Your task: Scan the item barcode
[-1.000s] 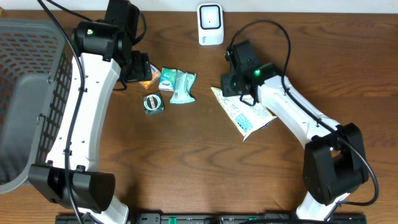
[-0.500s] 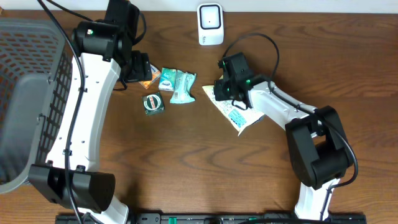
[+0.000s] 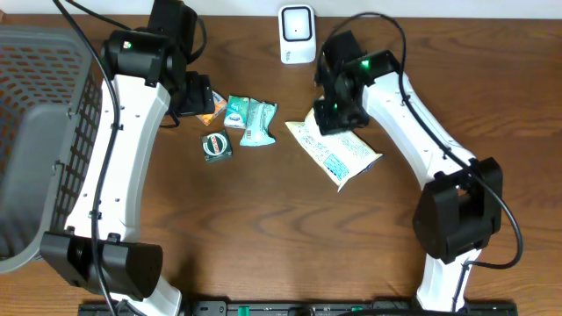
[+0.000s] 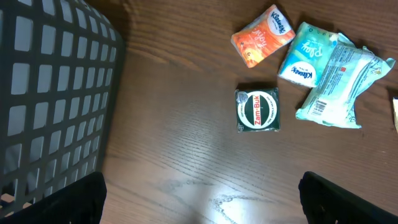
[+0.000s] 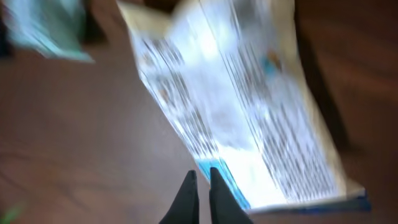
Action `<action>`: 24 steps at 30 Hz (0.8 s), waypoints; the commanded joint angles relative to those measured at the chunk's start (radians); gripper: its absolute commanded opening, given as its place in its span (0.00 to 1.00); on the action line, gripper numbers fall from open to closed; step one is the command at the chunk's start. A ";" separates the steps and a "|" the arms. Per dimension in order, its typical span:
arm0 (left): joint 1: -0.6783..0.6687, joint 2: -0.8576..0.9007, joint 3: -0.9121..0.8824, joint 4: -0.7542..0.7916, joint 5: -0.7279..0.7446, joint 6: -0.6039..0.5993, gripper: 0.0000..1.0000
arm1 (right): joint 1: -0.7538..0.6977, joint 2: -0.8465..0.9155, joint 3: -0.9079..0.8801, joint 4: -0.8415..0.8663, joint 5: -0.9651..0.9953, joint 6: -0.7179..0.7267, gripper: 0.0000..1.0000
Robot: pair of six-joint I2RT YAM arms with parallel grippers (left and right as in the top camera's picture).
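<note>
Pinching tight together, the right gripper (image 5: 200, 185) shows its two dark fingers (image 5: 185, 199) clenched with no gap. No corner of the flat white plastic packet with blue print (image 5: 249, 106) is nipped between them. The packet lies on the brown wooden table (image 5: 74, 137), well below the tips and spreading away ahead of them.

A good scan likely needs a firm hold on that near edge, then a lift that turns the printed face to the white box-shaped barcode scanner (image 3: 297, 33), which stands just beyond the fingers. The film looks floppy, so a slow carry should keep a fold from hiding the code.

Off to the side of the fingers lie an orange tissue pack (image 4: 262, 36), two pale green tissue packs (image 4: 306, 55) and a square green ointment tin (image 4: 257, 110). The left gripper (image 4: 199, 202) hangs above them, spread wide and empty, with the grey mesh basket (image 3: 35, 105) beyond it. Nothing appears to block the way to the scanner.
</note>
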 commanded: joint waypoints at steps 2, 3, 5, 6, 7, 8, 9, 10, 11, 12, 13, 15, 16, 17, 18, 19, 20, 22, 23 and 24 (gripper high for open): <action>0.000 0.007 0.000 -0.003 -0.017 0.009 0.98 | 0.005 0.004 -0.113 0.002 0.071 -0.038 0.03; 0.000 0.007 0.000 -0.003 -0.017 0.009 0.98 | 0.005 0.004 -0.148 0.023 0.071 -0.038 0.05; 0.000 0.007 0.000 -0.003 -0.017 0.009 0.98 | 0.004 0.004 -0.228 0.083 0.076 -0.038 0.04; 0.000 0.007 0.000 -0.003 -0.017 0.009 0.97 | 0.004 0.004 -0.272 0.117 0.090 -0.037 0.04; 0.000 0.007 0.000 -0.003 -0.017 0.010 0.98 | 0.004 0.004 -0.317 0.155 0.108 -0.034 0.04; 0.000 0.007 0.000 -0.003 -0.017 0.009 0.97 | 0.004 0.004 -0.359 0.191 0.121 -0.034 0.02; 0.000 0.007 0.000 -0.003 -0.017 0.009 0.98 | 0.003 0.004 -0.390 0.217 0.127 -0.034 0.01; 0.000 0.007 0.000 -0.003 -0.017 0.009 0.98 | 0.003 0.004 -0.415 0.235 0.127 -0.026 0.01; 0.000 0.007 0.000 -0.003 -0.017 0.009 0.98 | 0.003 0.004 -0.434 0.242 0.130 -0.011 0.01; 0.000 0.007 0.000 -0.003 -0.017 0.009 0.97 | 0.003 0.004 -0.442 0.236 0.130 -0.005 0.01; 0.000 0.007 0.000 -0.003 -0.017 0.009 0.98 | 0.003 0.004 -0.439 0.222 0.130 -0.003 0.01; 0.000 0.007 0.000 -0.003 -0.017 0.009 0.98 | 0.003 -0.002 -0.420 0.185 0.131 -0.004 0.01; 0.000 0.007 0.000 -0.003 -0.017 0.009 0.97 | 0.003 -0.005 -0.400 0.159 0.135 -0.004 0.01; 0.000 0.007 0.000 -0.003 -0.017 0.009 0.98 | 0.002 -0.010 -0.371 0.125 0.138 -0.004 0.01; 0.000 0.007 0.000 -0.003 -0.017 0.009 0.98 | 0.002 -0.014 -0.336 0.089 0.145 -0.005 0.01; 0.000 0.007 0.000 -0.003 -0.017 0.009 0.98 | 0.000 -0.017 -0.303 0.060 0.152 -0.005 0.01; 0.000 0.007 0.000 -0.003 -0.017 0.009 0.98 | 0.000 -0.021 -0.266 0.032 0.158 -0.005 0.01; 0.000 0.007 0.000 -0.003 -0.017 0.009 0.98 | -0.002 -0.025 -0.172 -0.024 0.167 -0.005 0.01; 0.000 0.007 0.000 -0.003 -0.017 0.009 0.98 | -0.002 -0.026 -0.138 -0.035 0.167 -0.005 0.01; 0.000 0.007 0.000 -0.003 -0.017 0.009 0.97 | -0.002 -0.026 -0.100 -0.039 0.166 -0.005 0.01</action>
